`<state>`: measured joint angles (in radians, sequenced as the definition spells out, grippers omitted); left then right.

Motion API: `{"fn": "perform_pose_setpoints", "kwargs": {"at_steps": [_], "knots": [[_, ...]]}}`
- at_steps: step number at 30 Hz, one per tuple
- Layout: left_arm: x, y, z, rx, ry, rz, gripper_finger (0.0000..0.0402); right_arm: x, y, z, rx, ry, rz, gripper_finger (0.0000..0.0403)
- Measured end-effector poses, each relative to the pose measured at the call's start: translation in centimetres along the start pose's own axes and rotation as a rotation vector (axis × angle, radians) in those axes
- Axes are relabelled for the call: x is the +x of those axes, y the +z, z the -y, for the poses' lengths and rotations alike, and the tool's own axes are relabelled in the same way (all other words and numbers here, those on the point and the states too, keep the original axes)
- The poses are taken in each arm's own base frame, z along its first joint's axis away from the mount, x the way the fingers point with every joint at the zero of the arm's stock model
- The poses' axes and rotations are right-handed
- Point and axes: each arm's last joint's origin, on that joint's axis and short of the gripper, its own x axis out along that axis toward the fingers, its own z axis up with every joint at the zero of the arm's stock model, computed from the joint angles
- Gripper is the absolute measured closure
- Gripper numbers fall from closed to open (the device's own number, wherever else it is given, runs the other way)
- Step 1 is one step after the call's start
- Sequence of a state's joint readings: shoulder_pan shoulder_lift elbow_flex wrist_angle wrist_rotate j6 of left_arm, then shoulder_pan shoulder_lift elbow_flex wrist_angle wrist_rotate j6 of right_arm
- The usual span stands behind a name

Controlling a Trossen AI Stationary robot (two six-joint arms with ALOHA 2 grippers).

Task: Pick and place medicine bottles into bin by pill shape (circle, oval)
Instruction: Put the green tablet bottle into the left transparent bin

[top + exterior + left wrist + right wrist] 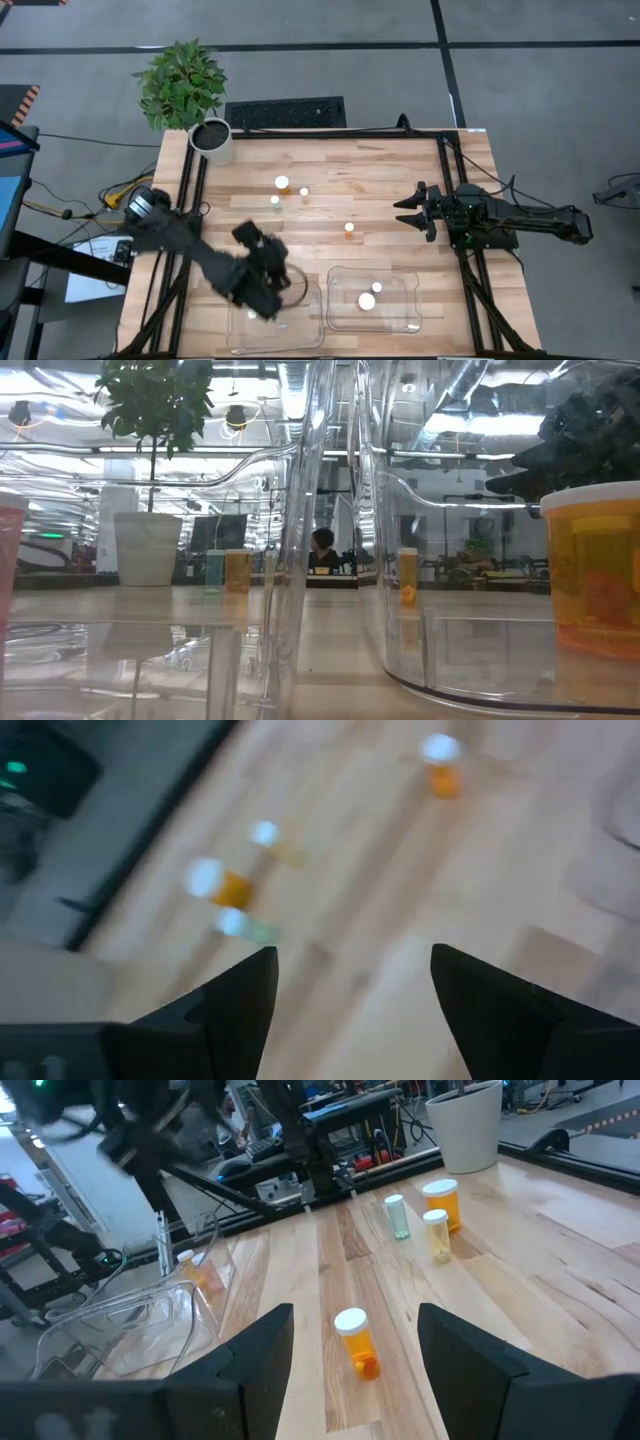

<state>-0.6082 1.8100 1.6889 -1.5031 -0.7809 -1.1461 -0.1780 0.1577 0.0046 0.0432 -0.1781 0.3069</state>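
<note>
Four medicine bottles with white caps stand upright on the wooden table: a larger orange one [282, 183], a small pale one [304, 192], a greenish one [275, 201] and a small orange one [349, 228]. Two more [367, 300] stand in the right clear bin [410, 300]. My left gripper [252, 238] is open and empty above the table by the far edge of the left clear bin [300, 330]; its wrist view shows blurred bottles [215, 885] ahead. My right gripper [410, 212] is open and empty, at the table's right, facing the small orange bottle [353, 1342].
A white plant pot [212, 140] with a green plant stands at the table's far left corner. A dark keyboard-like strip [285, 112] lies beyond the far edge. In the low view an orange bottle [595, 570] shows close inside the bin wall.
</note>
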Motion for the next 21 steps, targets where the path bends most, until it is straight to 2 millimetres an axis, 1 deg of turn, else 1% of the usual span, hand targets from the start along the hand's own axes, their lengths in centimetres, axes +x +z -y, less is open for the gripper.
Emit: {"fn": "perform_pose_setpoints", "kwargs": {"at_steps": [3, 5, 8, 10, 12, 14, 16, 18, 21], "knots": [[1.0, 1.1, -3.3, 0.014, 0.052, 0.025, 0.0144, 0.0, 0.0, 0.0, 0.000, 0.000, 0.000, 0.0178], [1.6, 1.3, -5.8, -0.019, 0.057, 0.039, 0.0144, 0.0, 0.0, 0.0, 0.000, 0.000, 0.000, 0.0178], [2.7, 0.2, -9.7, -0.133, 0.020, 0.085, 0.0144, 0.0, 0.0, 0.0, 0.000, 0.000, 0.000, 0.0178], [3.7, -1.0, -11.9, -0.219, -0.021, 0.136, 0.0144, 0.0, 0.0, 0.0, 0.000, 0.000, 0.000, 0.0178], [5.0, -2.1, -13.5, -0.314, -0.073, 0.201, 0.0144, 0.0, 0.0, 0.0, 0.000, 0.000, 0.000, 0.0178], [6.3, -3.3, -14.8, -0.386, -0.117, 0.250, 0.0144, 0.0, 0.0, 0.0, 0.000, 0.000, 0.000, 0.0178], [7.8, -4.2, -15.5, -0.420, -0.156, 0.282, 0.0144, 0.0, 0.0, 0.0, 0.000, 0.000, 0.000, 0.0178], [9.4, -5.2, -15.7, -0.416, -0.174, 0.286, 0.0144, 0.0, 0.0, 0.0, 0.000, 0.000, 0.000, 0.0178], [11.5, -6.2, -15.7, -0.394, -0.191, 0.273, 0.0144, 0.0, 0.0, 0.0, 0.000, 0.000, 0.000, 0.0178]]}}
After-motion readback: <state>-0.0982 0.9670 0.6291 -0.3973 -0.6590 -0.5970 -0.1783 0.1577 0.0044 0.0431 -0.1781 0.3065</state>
